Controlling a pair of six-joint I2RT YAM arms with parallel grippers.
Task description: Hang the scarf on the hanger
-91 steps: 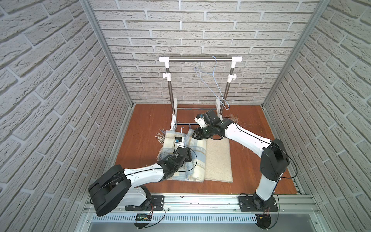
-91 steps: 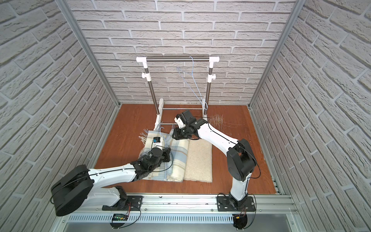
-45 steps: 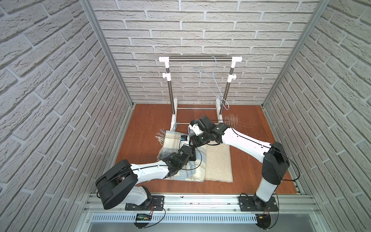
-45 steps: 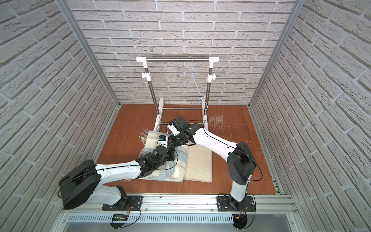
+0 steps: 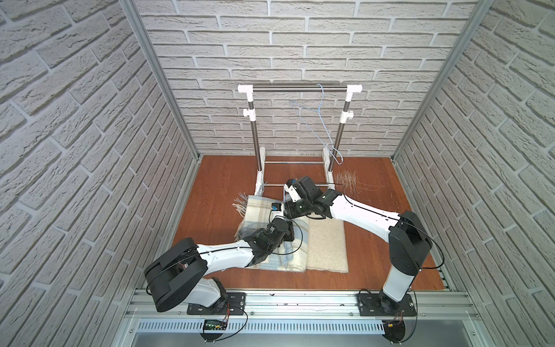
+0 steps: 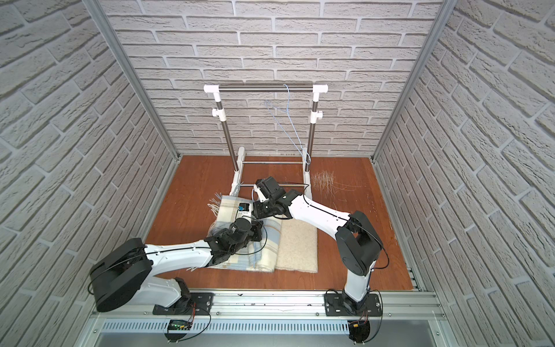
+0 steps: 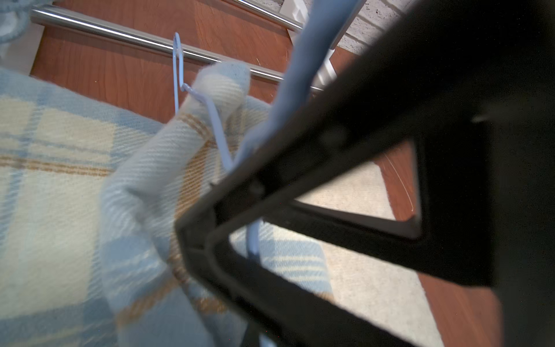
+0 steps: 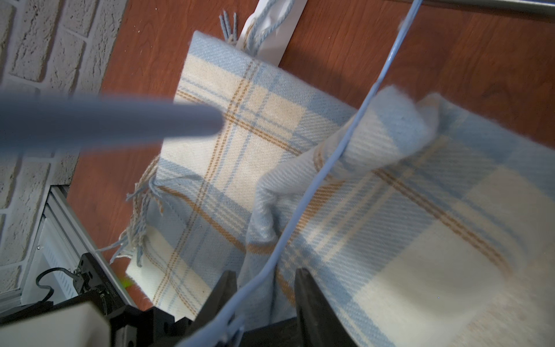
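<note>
One scarf fold (image 8: 390, 135) touches the hanger (image 8: 344, 141) beyond the right tool (image 8: 264, 272).

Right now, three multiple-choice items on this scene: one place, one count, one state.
1. Where is the blue-and-cream plaid scarf?
A. in a drawer
B. on the brown wooden floor, in front of the steel clothes rack
C. draped over the right arm

2. How many light-blue wire hangers show?
A. one
B. two
C. four

3. The left fingers are:
A. shut
B. spread wide
C. out of every view

Answers:
1. B: in both top views the scarf lies folded on the floor below the rack.
2. B: one hangs from the rack's top bar, and another lies against the scarf.
3. A: no gap shows between them in the left wrist view.
</note>
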